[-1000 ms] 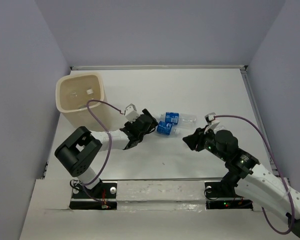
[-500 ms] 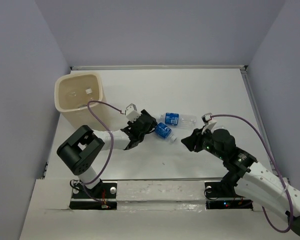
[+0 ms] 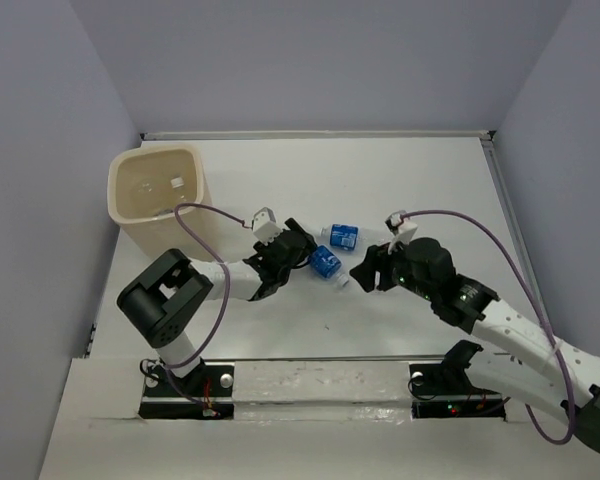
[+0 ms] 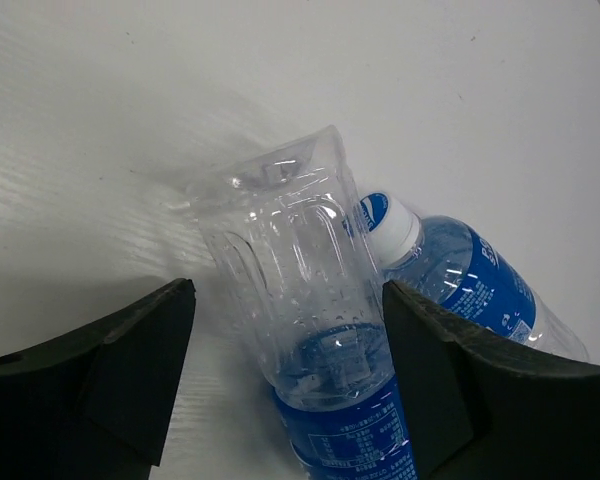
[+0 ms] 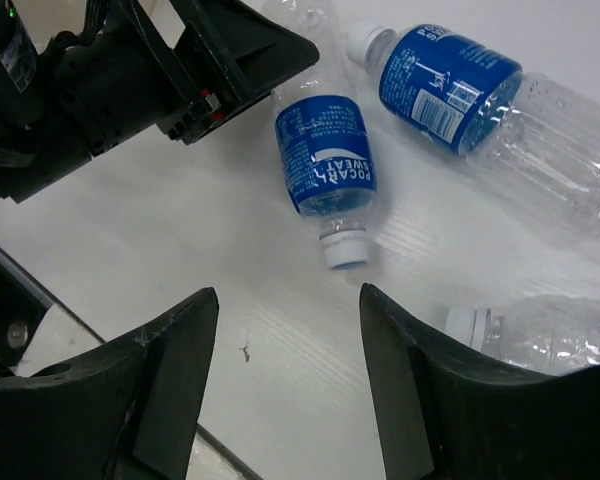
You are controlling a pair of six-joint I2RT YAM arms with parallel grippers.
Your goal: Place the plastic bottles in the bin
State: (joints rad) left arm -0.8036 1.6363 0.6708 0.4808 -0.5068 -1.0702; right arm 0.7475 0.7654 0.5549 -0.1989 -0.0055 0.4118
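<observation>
Two blue-labelled plastic bottles lie at the table's middle. The nearer bottle (image 3: 326, 263) (image 4: 320, 330) lies between the fingers of my left gripper (image 3: 303, 252) (image 4: 288, 288), clear base pointing away. The right finger is against it and a gap shows on the left, so the gripper is open. The other bottle (image 3: 342, 236) (image 4: 480, 285) lies just beyond. My right gripper (image 3: 362, 270) (image 5: 288, 292) hovers open and empty, just short of the nearer bottle's white cap (image 5: 345, 245). An unlabelled bottle (image 5: 550, 335) lies to its right. The cream bin (image 3: 202, 185) stands far left.
Grey walls close in the white table on the left, back and right. My left gripper's black body (image 5: 210, 60) sits close ahead of the right gripper. A purple cable (image 3: 195, 240) loops from the left arm in front of the bin.
The right arm has moved left toward the bottles and its jaws have widened. The nearer bottle has swung away from the other bottle while the left jaws narrowed round it.
</observation>
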